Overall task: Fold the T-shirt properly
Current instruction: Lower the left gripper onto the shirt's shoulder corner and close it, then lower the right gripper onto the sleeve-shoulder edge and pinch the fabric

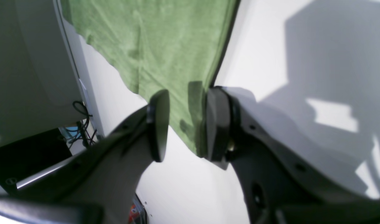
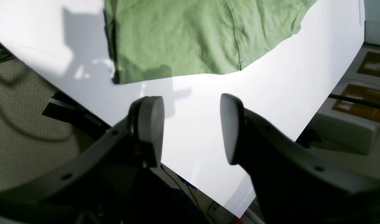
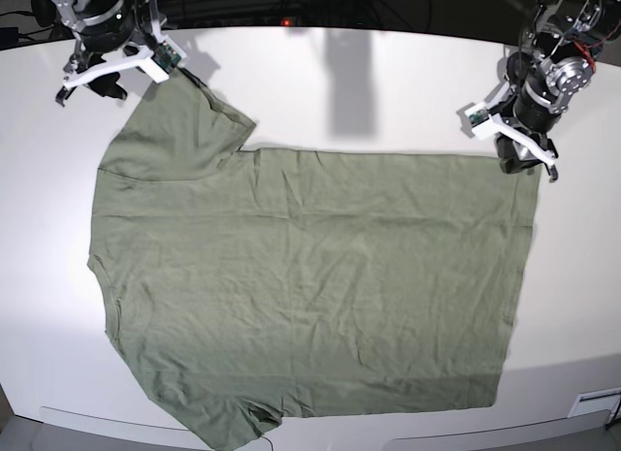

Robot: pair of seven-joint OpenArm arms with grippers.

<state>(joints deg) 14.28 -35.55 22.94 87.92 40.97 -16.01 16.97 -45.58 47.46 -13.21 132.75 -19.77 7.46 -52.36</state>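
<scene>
t-shirt [image 3: 310, 286] spread flat on white table [image 3: 388, 92] — left gripper [image 1: 185, 124] spread around its corner, right gripper [image 2: 191, 127] spread, empty.

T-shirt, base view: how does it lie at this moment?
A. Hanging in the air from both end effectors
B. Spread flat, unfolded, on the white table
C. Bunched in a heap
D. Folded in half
B. The T-shirt lies spread out in one layer on the white table, one sleeve visible at the upper left, with no fold made yet.
</scene>
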